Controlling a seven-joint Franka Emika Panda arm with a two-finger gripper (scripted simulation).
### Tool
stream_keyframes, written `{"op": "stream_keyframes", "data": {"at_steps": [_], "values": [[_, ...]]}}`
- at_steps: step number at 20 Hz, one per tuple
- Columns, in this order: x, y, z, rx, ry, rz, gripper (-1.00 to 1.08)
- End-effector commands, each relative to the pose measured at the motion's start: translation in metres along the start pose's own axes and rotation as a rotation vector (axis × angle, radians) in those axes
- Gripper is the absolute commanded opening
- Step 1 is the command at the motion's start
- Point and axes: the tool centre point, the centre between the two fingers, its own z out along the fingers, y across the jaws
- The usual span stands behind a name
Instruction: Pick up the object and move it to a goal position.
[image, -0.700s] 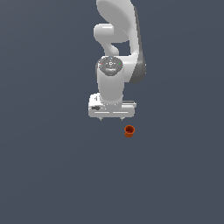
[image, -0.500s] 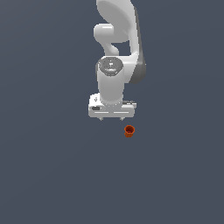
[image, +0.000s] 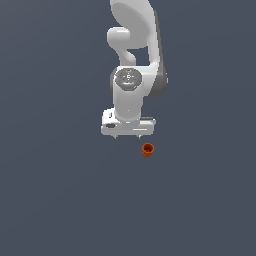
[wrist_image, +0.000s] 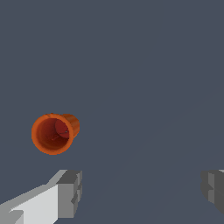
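still apart — the white pincer (image: 128, 136), jaws wide open, hung beside the tiny orange-red hollow cup (image: 147, 149) — offset toward the exterior view's right.

No readable text, label, brand or number shows anywhere — neither view carries any.

One orange-red cup (image: 147, 149) is sitting on the grey surface (image: 60, 200). One white arm (image: 132, 65) is hanging over it, carrying one gripper (wrist_image: 140, 192) (two grey fingertips (wrist_image: 70, 192) are showing in the wrist view).
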Motion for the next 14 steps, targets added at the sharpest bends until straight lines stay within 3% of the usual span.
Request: {"op": "stream_keyframes", "data": {"at_steps": [1, 7, 14], "values": [[0.001, -0.002, 0.001, 0.0, 0.002, 0.002, 1.0], [0.005, -0.021, 0.012, 0.001, 0.016, 0.024, 1.0], [0.012, -0.064, 0.036, 0.007, 0.048, 0.074, 1.0]]}}
